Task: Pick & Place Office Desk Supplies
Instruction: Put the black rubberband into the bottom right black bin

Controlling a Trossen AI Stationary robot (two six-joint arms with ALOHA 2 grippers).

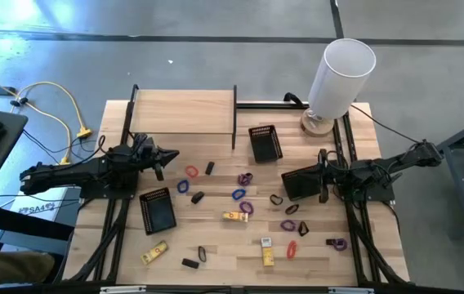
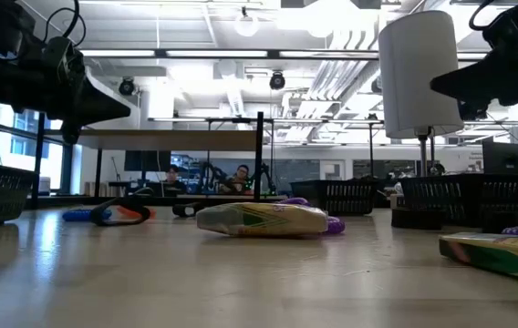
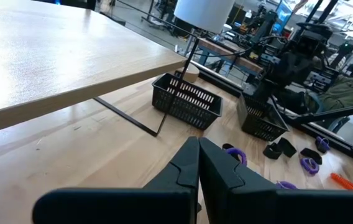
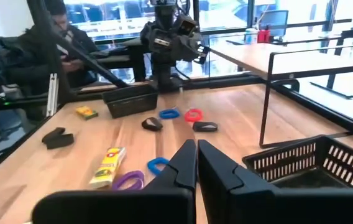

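Office desk supplies [image 1: 234, 216] lie scattered across the tabletop [image 1: 216, 253] between both arms. The left end effector [image 1: 167, 154], fingers together, hovers at the left; the right end effector [image 1: 289, 184], fingers together, hovers at the right; both empty

Scattered office desk supplies [image 1: 240, 194] crowd the table [image 1: 216, 253] between two mesh trays [image 1: 265, 144].

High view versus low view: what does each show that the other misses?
Only the high view shows the whole spread: the left gripper and right gripper, both shut and empty, and three black mesh trays, one of them near the left arm. Only the low view shows the room behind the table, with people seated far off. Both show the tall white cylinder and a yellow packet lying mid-table.
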